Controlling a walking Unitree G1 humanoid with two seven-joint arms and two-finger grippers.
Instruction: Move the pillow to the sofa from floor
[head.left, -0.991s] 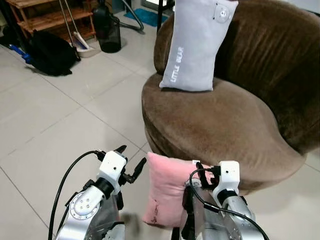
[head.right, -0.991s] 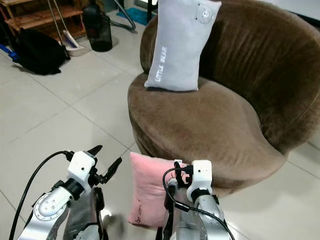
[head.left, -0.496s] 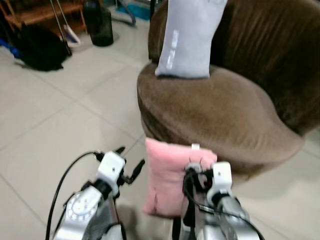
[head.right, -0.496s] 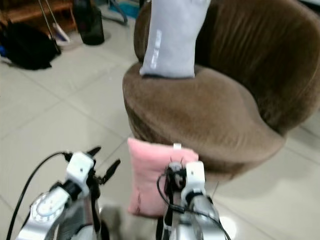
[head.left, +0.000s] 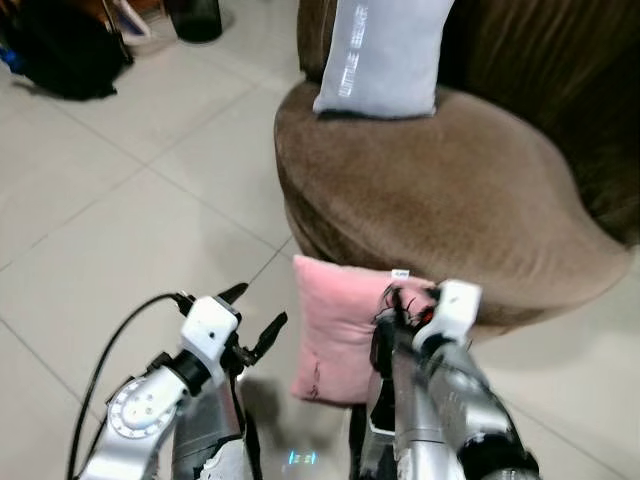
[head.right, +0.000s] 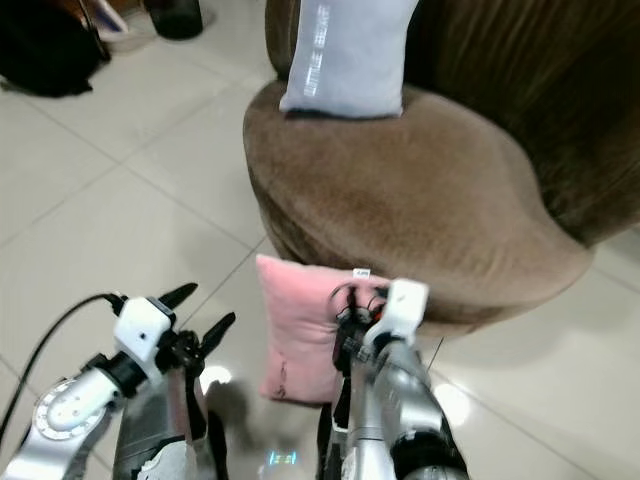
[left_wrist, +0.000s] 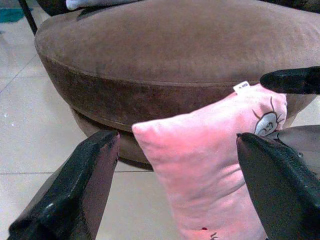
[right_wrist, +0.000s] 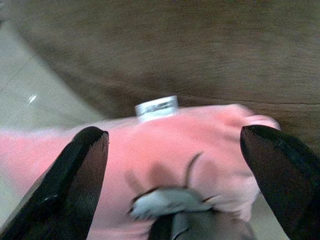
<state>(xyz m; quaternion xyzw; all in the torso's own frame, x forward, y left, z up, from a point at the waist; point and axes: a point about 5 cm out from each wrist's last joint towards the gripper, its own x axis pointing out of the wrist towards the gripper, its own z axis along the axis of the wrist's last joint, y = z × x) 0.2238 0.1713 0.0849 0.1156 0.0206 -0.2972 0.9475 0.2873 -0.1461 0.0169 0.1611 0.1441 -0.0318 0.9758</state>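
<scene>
A pink pillow (head.left: 340, 325) stands on the tiled floor, leaning against the base of the round brown sofa (head.left: 450, 200). My right gripper (head.left: 402, 302) is at the pillow's top right corner, by its white tag (right_wrist: 156, 107). In the right wrist view its fingers (right_wrist: 75, 185) are spread wide, open, with the pink pillow (right_wrist: 150, 150) between them. My left gripper (head.left: 253, 312) hovers open, just left of the pillow and apart from it. The left wrist view has the pillow (left_wrist: 210, 165) framed between that gripper's open fingers (left_wrist: 75, 190).
A grey "Little Bear" pillow (head.left: 385, 55) leans upright at the back of the sofa seat. A black bag (head.left: 60, 60) and a dark bin (head.left: 195, 15) sit on the floor at the far left. Bare tiles (head.left: 120, 230) lie left of the sofa.
The camera has tipped down and moved closer to the sofa. My right gripper has moved down to the pink pillow's top edge. The left gripper has moved down a little, still open.
</scene>
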